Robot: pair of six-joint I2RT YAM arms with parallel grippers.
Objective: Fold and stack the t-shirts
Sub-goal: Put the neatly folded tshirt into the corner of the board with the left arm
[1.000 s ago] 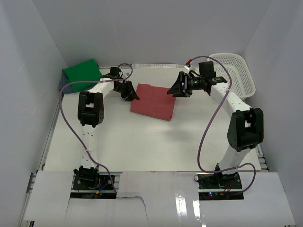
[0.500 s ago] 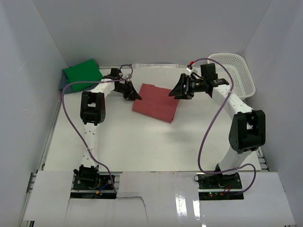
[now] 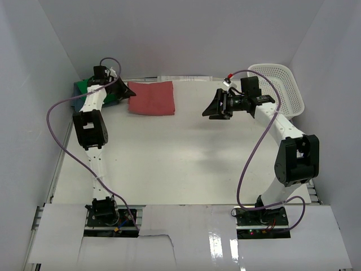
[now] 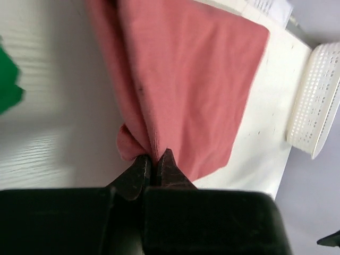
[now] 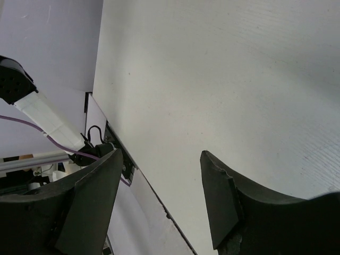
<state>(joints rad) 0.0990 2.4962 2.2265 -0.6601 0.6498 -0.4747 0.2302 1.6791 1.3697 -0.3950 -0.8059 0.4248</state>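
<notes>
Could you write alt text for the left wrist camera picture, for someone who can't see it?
The left gripper, black, is shut on a bunched edge of a folded brick-red t-shirt that spreads away over a white table. A scrap of green t-shirt shows at the left edge, a white lattice basket at the right.

No readable text, label, brand, number or sign in any view. Only faint grey marks on a white sheet [image 4: 270, 7] at the upper right of the left wrist view, too blurred to make out.
</notes>
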